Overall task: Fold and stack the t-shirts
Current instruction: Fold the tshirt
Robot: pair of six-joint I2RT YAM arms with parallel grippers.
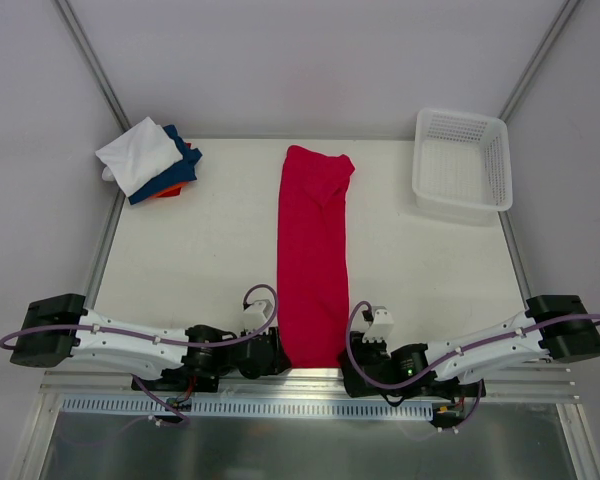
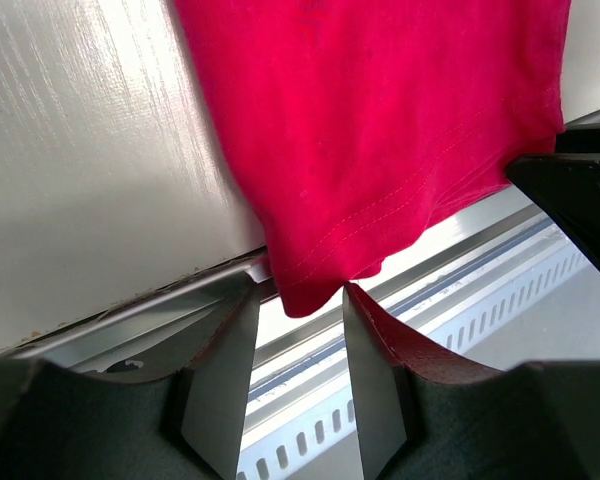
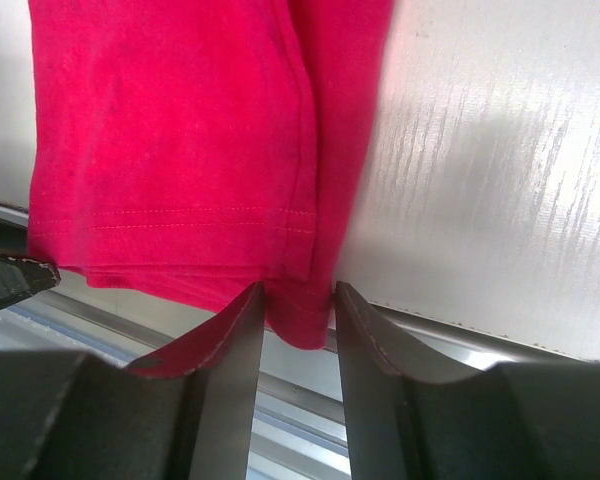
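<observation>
**Three shirts piled, red one part-folded**

Top view: The red shirt (image 1: 313, 260) is lying down the middle of the counter (image 1: 200, 260) as a long narrow strip with its sides folded in. It is running from the far side to the near edge. At the far left, the white shirt (image 1: 138, 152), blue shirt (image 1: 183, 165) and orange shirt (image 1: 163, 190) are sitting folded in a loose pile, white on top. The basket (image 1: 460, 205) is standing at the far right with nothing showing inside. The left gripper (image 1: 278, 356) and right gripper (image 1: 352, 364) are sitting at the strip's two near corners.

Left wrist: The jaws are standing apart. The red hem's near-left corner is hanging over the counter edge and dipping just between the tips, with open gap showing below it, so nothing is being pinched.

Right wrist: The same is showing here. The jaws are parted around the near-right hem corner and are not clamping it.

Progress, as I am judging it: three shirts are finished and the red one's lengthwise folds are done. The hem is yet to be gripped, and the crosswise folds and the move to the far-left pile are left.
</observation>
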